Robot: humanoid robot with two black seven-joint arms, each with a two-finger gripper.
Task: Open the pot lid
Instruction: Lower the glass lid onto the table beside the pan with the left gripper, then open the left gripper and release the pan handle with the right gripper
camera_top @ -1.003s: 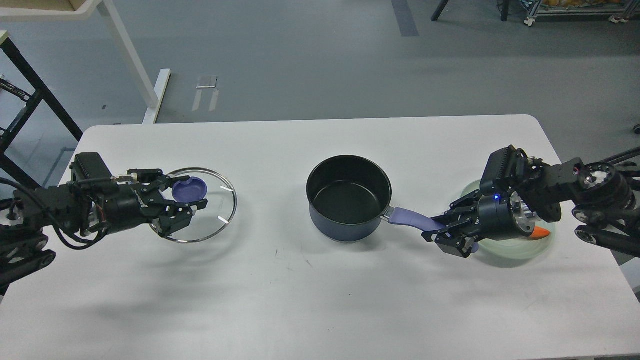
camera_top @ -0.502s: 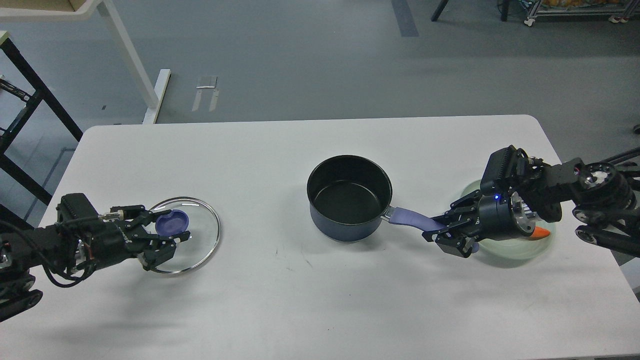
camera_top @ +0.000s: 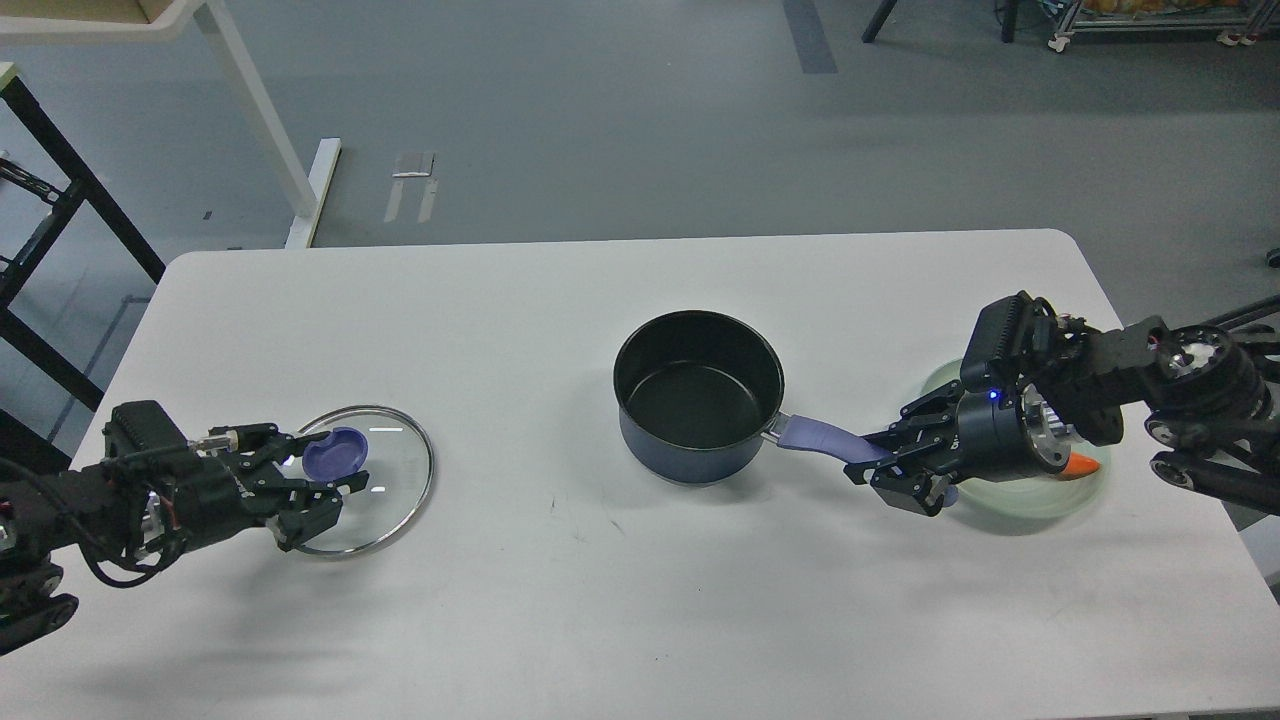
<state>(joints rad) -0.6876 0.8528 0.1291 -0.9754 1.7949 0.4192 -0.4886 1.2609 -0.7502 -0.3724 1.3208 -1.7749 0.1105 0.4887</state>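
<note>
Lid off, saucepan open.
Left gripper brackets the lid knob — contact unclear; right gripper clamps the handle, green plate with an orange piece just behind.

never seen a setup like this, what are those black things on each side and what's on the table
This is one picture from the robot's own head camera, looking down at a white table. The black things are its two arms, each ending in a two-finger pincer. The left pincer is at the purple knob of a clear glass lid, low over or on the table. The right pincer grips the long handle of the dark pot, which stands open and empty. Behind that arm sits a pale green plate with something orange on it.
</note>
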